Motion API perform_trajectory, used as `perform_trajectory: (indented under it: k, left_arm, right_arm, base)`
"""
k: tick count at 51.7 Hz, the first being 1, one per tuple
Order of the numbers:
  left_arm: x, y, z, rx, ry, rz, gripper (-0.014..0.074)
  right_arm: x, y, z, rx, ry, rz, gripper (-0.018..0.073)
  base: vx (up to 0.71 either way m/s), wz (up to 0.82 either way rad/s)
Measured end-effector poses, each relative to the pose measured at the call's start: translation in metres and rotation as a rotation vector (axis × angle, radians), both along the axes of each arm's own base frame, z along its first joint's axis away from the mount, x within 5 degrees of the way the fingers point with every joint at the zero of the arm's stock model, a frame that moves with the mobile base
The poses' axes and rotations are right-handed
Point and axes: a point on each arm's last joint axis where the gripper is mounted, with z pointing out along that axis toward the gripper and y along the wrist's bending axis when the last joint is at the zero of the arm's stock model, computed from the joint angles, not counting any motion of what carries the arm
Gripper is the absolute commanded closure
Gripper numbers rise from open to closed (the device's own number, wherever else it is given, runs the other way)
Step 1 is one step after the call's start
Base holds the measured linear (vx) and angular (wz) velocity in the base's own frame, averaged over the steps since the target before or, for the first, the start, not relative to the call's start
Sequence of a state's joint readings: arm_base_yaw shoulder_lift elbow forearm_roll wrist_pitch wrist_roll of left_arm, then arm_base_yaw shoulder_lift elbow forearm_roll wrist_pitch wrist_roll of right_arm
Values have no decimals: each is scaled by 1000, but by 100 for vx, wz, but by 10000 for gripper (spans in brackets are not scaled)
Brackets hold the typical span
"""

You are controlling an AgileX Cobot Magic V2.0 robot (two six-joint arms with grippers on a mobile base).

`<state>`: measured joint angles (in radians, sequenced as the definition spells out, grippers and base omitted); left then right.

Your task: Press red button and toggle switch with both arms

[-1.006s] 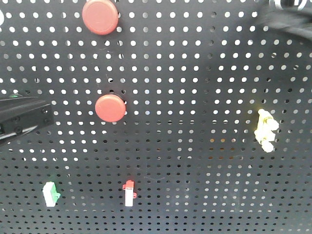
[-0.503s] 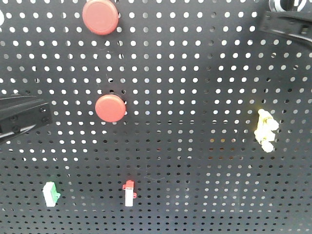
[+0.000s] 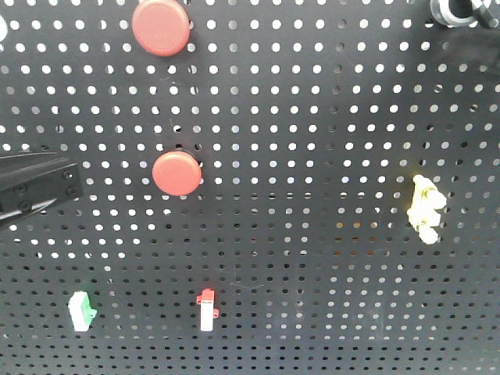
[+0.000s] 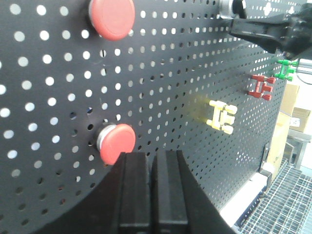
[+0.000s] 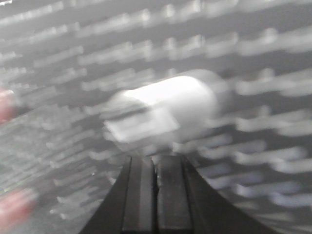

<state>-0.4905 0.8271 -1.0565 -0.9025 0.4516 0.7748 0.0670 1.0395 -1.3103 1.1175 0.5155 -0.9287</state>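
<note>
On the black pegboard (image 3: 312, 109), you see two red buttons: the upper red button (image 3: 160, 26) at the top edge, and the lower red button (image 3: 176, 173) near mid-height, directly beneath it. The left arm (image 3: 39, 186) enters from the left edge, level with the lower red button. Its tapered black tip points toward that button, with a stretch of bare board between them.

In the left wrist view, the left gripper (image 4: 152, 155) has its fingers pressed together, with only a thin seam between them and nothing held. The lower red button (image 4: 117, 144) lies just up and left of the fingertips; you cannot tell whether they touch. The right arm (image 4: 268, 31) reaches in at the top right of this view, its tip just below the silver switch (image 4: 233, 6).

In the right wrist view, the picture is heavily smeared. The right gripper (image 5: 156, 158) likewise shows its fingers side by side with no gap, and a pale, rounded silver switch (image 5: 161, 112) sits just above them.

Elsewhere on the board, note the yellow clip (image 3: 426, 208) at the right, and the green-and-white switch (image 3: 80, 310) and red-and-white switch (image 3: 206, 309) low down.
</note>
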Motion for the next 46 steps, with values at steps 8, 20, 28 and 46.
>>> perform_trajectory:
  k: [8,20,28,46]
  left_arm:
    - [0,0,0,1,1,-1,595]
    - [0,0,-1,19,-3,-2,595]
    - [-1,0,-6,77,13,-9,595]
    - [11,5,-68,280,294,95,595]
  right_arm:
    - [0,-1,0,-17,-4,-11,562]
    - [-17,-5,1,-76,11,-58,562]
    - [-51,-12,4,-168,30,-116,562]
    - [-147,-37,-45,-322,57,-313,562]
  base:
    - [0,0]
    - [0,0]
    - [0,0]
    - [0,0]
